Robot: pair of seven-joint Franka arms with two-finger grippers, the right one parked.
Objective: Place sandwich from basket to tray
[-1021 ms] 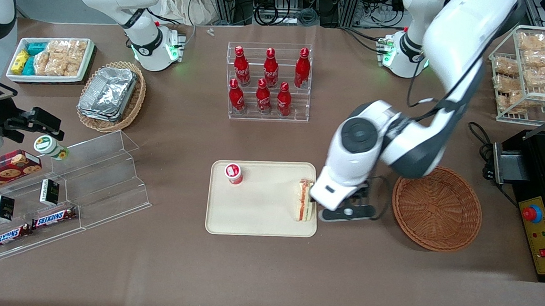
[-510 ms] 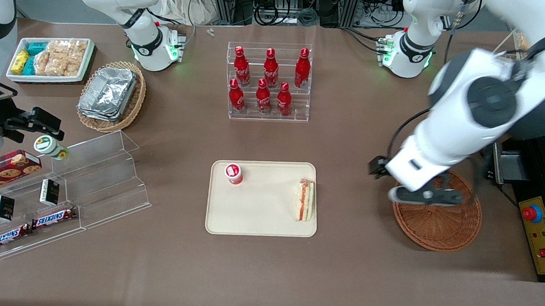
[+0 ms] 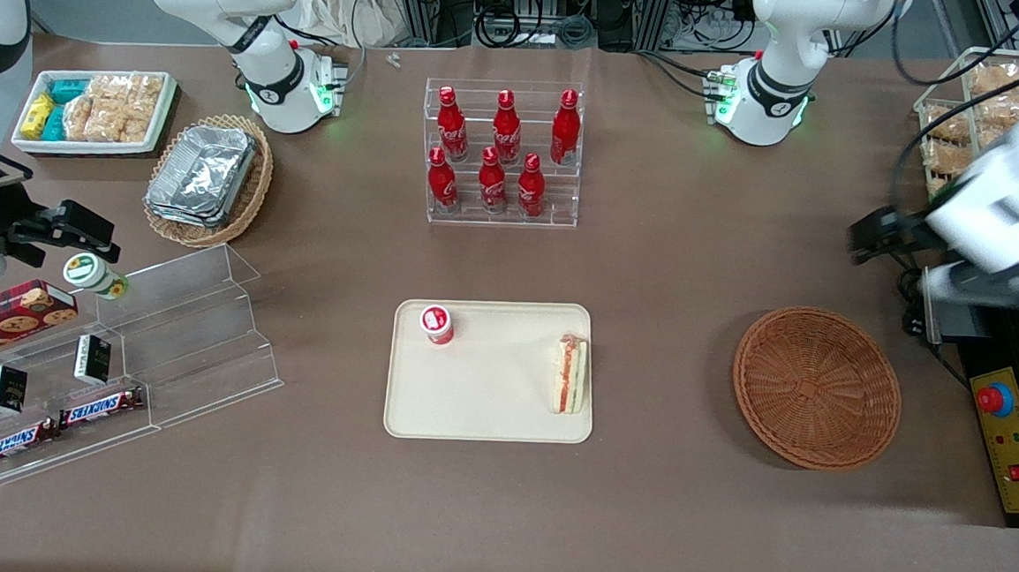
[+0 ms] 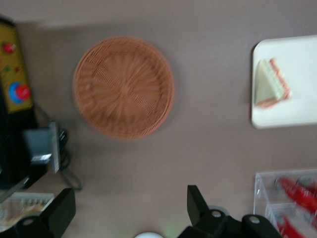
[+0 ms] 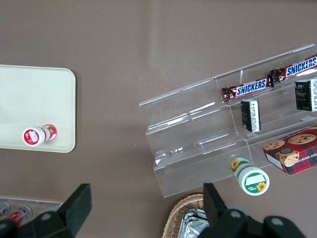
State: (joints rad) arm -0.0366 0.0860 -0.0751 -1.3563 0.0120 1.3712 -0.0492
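Note:
The sandwich (image 3: 569, 375) lies on the cream tray (image 3: 484, 413), close to the tray's rim on the side facing the basket; nothing touches it. In the left wrist view the sandwich (image 4: 270, 84) sits on the tray (image 4: 297, 116) as a pale wedge with orange and green edges. The reddish-brown woven basket (image 3: 815, 389) (image 4: 124, 87) holds nothing. My left gripper (image 3: 974, 286) (image 4: 129, 210) hangs high at the working arm's end of the table, past the basket and well away from the tray. Its fingers (image 4: 195, 203) stand wide apart and hold nothing.
A small red-capped bottle (image 3: 437, 324) stands on the tray. A clear rack of red bottles (image 3: 501, 157) is farther from the camera. A black control box with a red button (image 3: 1010, 414) and a wire rack of bagged snacks (image 3: 988, 130) sit beside the gripper.
One second ago my gripper was already well above the table, near the sandwich's side of the tray. It has since swung away over the basket and risen toward the working arm's end, leaving the sandwich on the tray.

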